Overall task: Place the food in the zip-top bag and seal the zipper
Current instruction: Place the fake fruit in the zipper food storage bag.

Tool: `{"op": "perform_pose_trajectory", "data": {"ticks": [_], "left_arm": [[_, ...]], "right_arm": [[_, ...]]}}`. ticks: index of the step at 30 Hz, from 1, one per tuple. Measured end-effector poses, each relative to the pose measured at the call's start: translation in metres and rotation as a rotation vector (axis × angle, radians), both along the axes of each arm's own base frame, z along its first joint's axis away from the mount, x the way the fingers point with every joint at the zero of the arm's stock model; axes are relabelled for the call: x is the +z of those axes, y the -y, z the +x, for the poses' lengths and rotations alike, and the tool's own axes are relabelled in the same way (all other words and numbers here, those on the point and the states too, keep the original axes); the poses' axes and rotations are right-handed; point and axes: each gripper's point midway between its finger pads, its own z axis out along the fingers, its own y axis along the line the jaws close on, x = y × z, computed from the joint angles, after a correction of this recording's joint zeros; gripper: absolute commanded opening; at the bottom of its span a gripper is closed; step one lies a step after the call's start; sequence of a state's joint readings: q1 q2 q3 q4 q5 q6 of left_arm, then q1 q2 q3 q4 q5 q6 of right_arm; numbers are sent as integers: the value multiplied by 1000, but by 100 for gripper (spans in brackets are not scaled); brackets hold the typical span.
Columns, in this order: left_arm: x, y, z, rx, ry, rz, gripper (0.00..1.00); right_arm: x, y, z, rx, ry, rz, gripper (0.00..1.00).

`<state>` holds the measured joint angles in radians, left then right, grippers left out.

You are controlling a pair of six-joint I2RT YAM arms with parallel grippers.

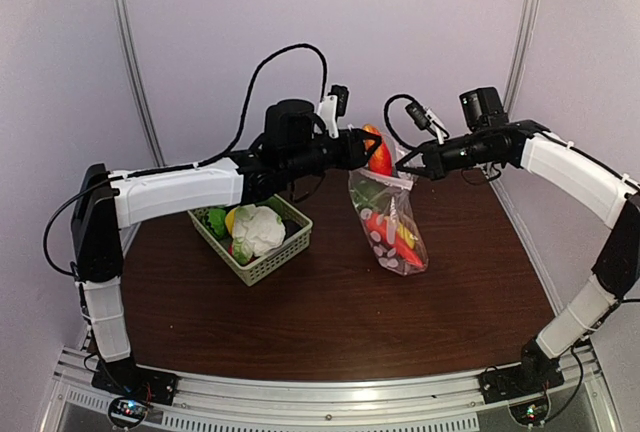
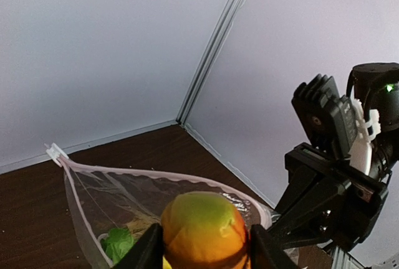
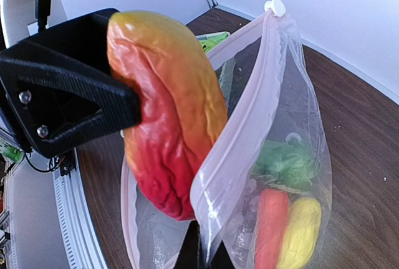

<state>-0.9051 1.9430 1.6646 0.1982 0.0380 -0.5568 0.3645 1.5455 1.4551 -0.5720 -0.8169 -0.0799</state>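
Observation:
My left gripper [image 2: 202,244] is half open around a piece of food, a red-orange fruit with a green-yellow top [image 2: 202,228], one finger on each side. The fruit [image 3: 168,107] hangs with its lower end between the two parted lips of the zip-top bag [image 3: 293,126]. My right gripper [image 3: 202,250] is shut on the near lip of the zipper [image 3: 240,126] and holds the clear bag [image 1: 395,237] up with its bottom on the table. Inside lie a green piece [image 3: 283,163], a red chili [image 3: 271,225] and a yellow piece [image 3: 302,231]. The zipper's slider [image 3: 275,6] sits at the far end.
A pale green lattice basket [image 1: 270,267] stands left of the bag, under my left arm, holding a white cauliflower [image 1: 260,227] and green and yellow pieces. Walls close the brown table at the back and on both sides.

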Motion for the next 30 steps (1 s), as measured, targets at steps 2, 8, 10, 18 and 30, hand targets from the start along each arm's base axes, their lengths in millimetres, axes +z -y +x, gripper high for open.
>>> {"op": "perform_pose_trajectory", "data": {"ticks": [2, 8, 10, 18, 30], "left_arm": [[-3, 0, 1, 5, -11, 13, 70], [4, 2, 3, 7, -9, 28, 79], [17, 3, 4, 4, 13, 38, 80], [76, -50, -2, 132, 163, 105, 89], [-65, -225, 85, 499, -250, 410, 89]], "right_arm": [[3, -1, -1, 6, 3, 7, 0], [7, -1, -2, 12, 7, 16, 0], [8, -1, -3, 11, 10, 16, 0], [24, 29, 14, -58, 42, 26, 0], [4, 37, 11, -89, 124, -124, 0]]}}
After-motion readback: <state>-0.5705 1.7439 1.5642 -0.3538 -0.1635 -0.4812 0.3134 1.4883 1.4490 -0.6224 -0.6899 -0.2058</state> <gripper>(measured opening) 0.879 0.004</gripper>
